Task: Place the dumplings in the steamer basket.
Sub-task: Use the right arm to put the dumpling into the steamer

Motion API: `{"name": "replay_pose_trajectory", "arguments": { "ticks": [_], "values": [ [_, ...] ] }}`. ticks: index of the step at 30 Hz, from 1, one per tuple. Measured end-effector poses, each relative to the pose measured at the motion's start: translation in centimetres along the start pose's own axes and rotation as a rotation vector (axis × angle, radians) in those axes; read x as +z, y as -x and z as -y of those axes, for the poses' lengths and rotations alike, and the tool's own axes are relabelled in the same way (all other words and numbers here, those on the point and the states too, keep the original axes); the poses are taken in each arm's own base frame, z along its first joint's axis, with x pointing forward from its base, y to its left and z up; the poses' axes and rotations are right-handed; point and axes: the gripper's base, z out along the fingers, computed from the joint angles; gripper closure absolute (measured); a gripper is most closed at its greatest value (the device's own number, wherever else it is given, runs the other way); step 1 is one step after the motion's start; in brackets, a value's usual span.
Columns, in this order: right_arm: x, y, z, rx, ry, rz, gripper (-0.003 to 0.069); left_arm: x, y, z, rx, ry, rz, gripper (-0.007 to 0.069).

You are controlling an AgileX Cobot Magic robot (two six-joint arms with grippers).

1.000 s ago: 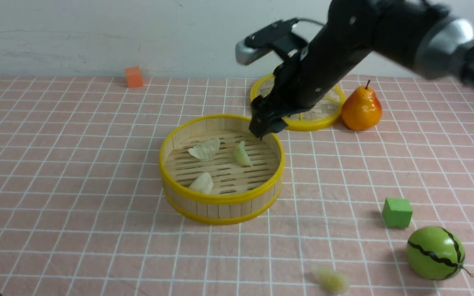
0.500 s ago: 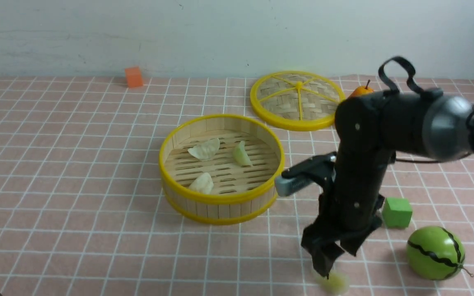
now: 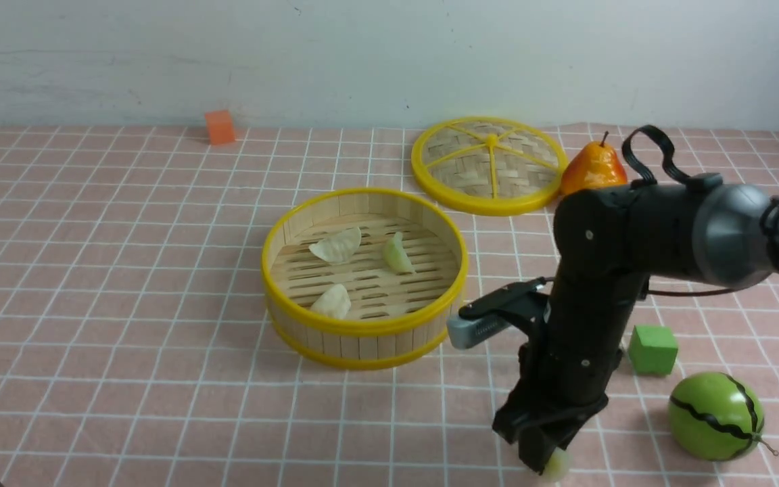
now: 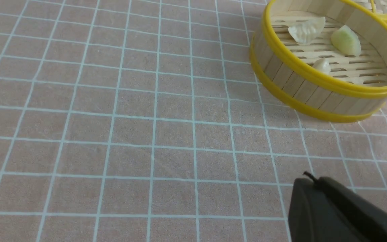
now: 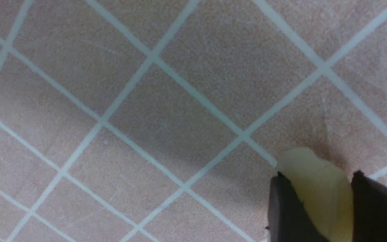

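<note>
**Item 1. Right end effector** (image 3: 544, 463): This is lowered to the tabletop (image 3: 126, 304) at its near edge. The fingers are narrowly parted and closed in on both flanks of the fourth dumpling (image 5: 309, 168). Your right wrist view shows the pale body filling the gap, with both fingers apparently touching it. The dumpling lies on the tabletop and is not yet lifted.

**Item 2. Left end effector** (image 4: 334, 211): Only a dark sliver shows, but it is shut. It sits well apart from everything listed here.

**Item 3. Steamer basket** (image 3: 362, 328): It stands beyond the right end effector and to its left, well apart. On its slatted floor lie three pieces:
- first dumpling (image 3: 337, 245)
- second dumpling (image 3: 397, 253)
- third dumpling (image 3: 332, 301), closest to the near wall

None of the three touches another.

**Item 4. Not part of the task:**
- The green cube (image 3: 653, 348) is beyond the right end effector and to its right.
- The toy watermelon (image 3: 714, 416) is further right.
- The woven lid (image 3: 491, 166) and the pear (image 3: 592, 172) are far beyond.
- The orange cube (image 3: 220, 126) is farthest, beyond and to the left.

**Status:** Count three of the four in and one out. By your tally the work is mostly done. What is left is to lift the fourth dumpling, carry it over the yellow rim and release it inside.
</note>
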Motion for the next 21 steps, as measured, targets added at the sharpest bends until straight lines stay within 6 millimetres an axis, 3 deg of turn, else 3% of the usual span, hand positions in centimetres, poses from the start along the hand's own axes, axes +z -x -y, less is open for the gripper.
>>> {"name": "replay_pose_trajectory", "arguments": {
  "ticks": [6, 10, 11, 12, 14, 17, 21],
  "values": [
    [-5.5, 2.2, -1.8, -0.069, -0.008, 0.118, 0.0423, 0.0, 0.2, -0.1, 0.027, 0.011, 0.018, 0.0638],
    [-8.4, 4.4, -3.8, -0.156, -0.031, 0.31, 0.0423, 0.0, 0.2, -0.1, 0.031, 0.013, 0.022, 0.0638],
    [-9.3, 5.9, -4.5, -0.207, -0.051, 0.462, 0.0423, 0.0, 0.2, -0.1, 0.031, 0.012, 0.023, 0.0638],
    [-9.3, 5.9, -4.5, -0.207, -0.051, 0.462, 0.0423, 0.0, 0.2, -0.1, 0.031, 0.012, 0.023, 0.0638],
    [-9.0, 8.4, -4.6, -0.234, -0.083, 0.67, 0.0423, 0.0, 0.2, -0.1, 0.033, 0.013, 0.024, 0.0638],
    [-7.3, 9.9, -3.9, -0.218, -0.105, 0.731, 0.0423, 0.0, 0.2, -0.1, 0.034, 0.013, 0.025, 0.0638],
    [-2.4, 11.6, -2.5, -0.184, -0.119, 0.702, 0.0421, 0.0, 0.2, -0.1, 0.034, 0.013, 0.025, 0.0638]
  ]
}}
